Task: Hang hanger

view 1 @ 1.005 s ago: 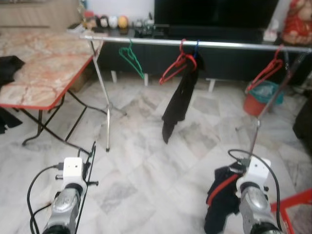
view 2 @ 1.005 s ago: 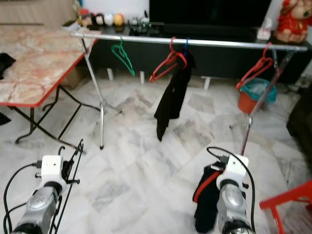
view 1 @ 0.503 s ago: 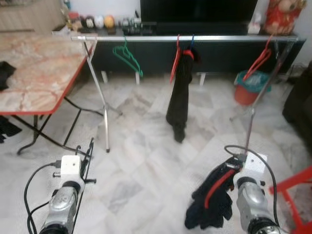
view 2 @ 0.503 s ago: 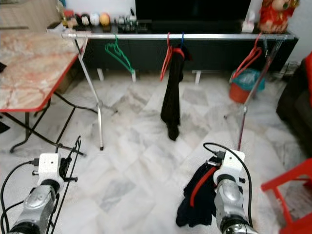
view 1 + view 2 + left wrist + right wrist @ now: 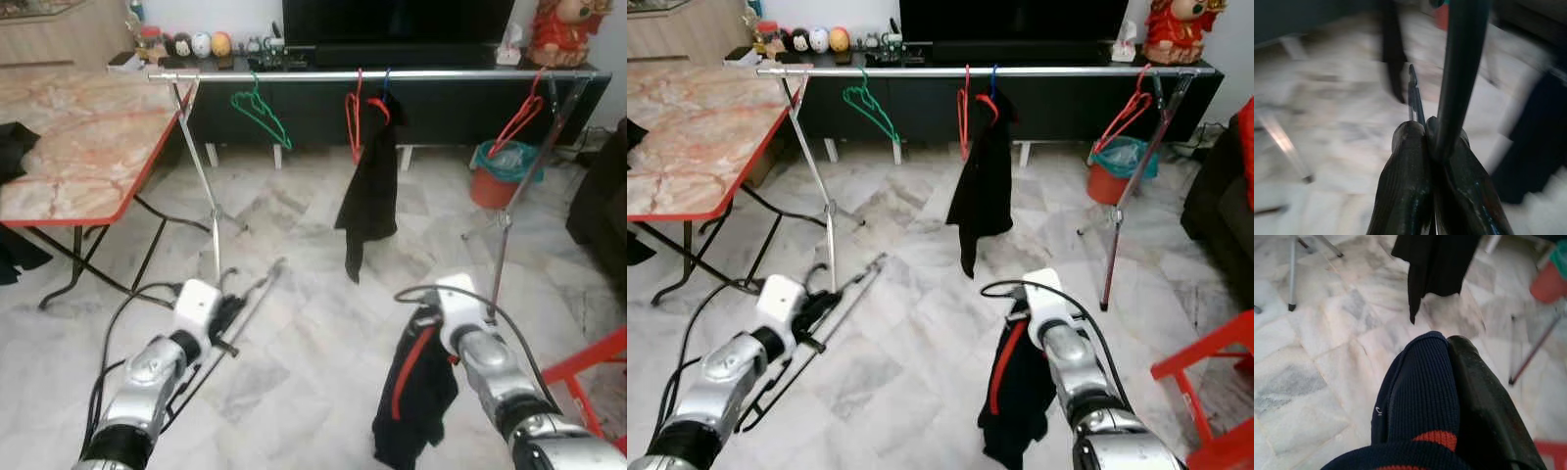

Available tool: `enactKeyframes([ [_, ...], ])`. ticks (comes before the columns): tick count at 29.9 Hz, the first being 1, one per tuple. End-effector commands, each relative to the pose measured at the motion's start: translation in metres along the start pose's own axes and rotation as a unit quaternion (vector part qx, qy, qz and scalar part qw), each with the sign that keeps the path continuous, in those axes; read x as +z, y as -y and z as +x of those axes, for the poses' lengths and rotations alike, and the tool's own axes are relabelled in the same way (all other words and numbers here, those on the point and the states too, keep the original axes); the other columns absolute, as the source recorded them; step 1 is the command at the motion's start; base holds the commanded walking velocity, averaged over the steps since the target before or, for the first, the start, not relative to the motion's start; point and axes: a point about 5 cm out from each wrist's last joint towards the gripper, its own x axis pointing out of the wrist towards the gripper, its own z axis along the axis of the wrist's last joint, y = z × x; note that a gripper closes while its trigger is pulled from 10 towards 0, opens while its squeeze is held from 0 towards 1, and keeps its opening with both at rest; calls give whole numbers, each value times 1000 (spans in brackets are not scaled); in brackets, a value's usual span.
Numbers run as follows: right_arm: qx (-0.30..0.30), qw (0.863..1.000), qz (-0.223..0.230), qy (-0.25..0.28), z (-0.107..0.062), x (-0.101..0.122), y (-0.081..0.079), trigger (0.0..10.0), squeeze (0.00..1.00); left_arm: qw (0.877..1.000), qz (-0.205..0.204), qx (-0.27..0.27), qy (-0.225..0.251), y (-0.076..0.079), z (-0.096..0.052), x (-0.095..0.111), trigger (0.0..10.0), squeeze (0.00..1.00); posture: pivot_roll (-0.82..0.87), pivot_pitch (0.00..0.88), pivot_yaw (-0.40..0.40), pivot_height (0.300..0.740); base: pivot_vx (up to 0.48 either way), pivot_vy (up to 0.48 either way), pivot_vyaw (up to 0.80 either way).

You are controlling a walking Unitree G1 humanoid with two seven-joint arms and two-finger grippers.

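In front of the rail (image 5: 392, 74), the right gripper (image 5: 1449, 396) has its jaws pinching dark clothes with a red stripe. The left gripper (image 5: 1429, 161) has its jaws pinching a black hanger (image 5: 240, 313). The clothes hang loose and could slip off.

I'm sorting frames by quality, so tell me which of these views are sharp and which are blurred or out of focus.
Left and right eye views: sharp and evenly lit, with clothes rail and marble floor crisp. Left wrist view: background heavily smeared, though the fingers shut on the black hanger are clearer. Right wrist view: floor sharp, the near navy garment slightly soft.
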Motion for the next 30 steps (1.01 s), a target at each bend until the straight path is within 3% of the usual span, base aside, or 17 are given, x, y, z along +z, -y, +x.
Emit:
enactKeyframes([
  [1,10,999,-24,34,6,28,-2,10000,0,999,24,-39,-17,4,1,3,10000,0,64,0,18,740,0,0,0],
  [5,37,998,-41,19,16,53,-25,10000,0,983,53,-167,-52,26,2,11,10000,0,69,0,14,740,0,0,0],
  [9,42,998,-48,19,19,64,-38,10000,0,973,35,-222,-43,35,1,24,10000,0,82,0,12,740,0,0,0],
  [14,50,997,-56,21,20,69,-49,10000,0,962,44,-264,-58,42,-5,27,10000,0,92,0,8,740,0,0,0],
  [15,49,996,-76,13,20,67,-53,10000,0,953,39,-295,-63,48,-10,30,10000,0,92,0,8,740,0,0,0],
  [17,49,995,-86,13,20,67,-55,10000,0,949,38,-306,-66,50,-12,30,10000,0,92,0,8,740,0,0,0],
  [20,56,996,-74,11,20,67,-61,10000,0,935,39,-343,-81,59,-20,30,10000,0,97,0,9,740,0,0,0],
  [26,47,997,-66,12,20,68,-62,10000,0,935,41,-341,-89,61,-23,31,10000,0,99,0,12,740,0,0,0],
  [30,79,996,-28,35,20,80,-71,10000,0,960,54,-264,-74,52,-6,34,10000,0,96,0,14,740,0,0,0],
])
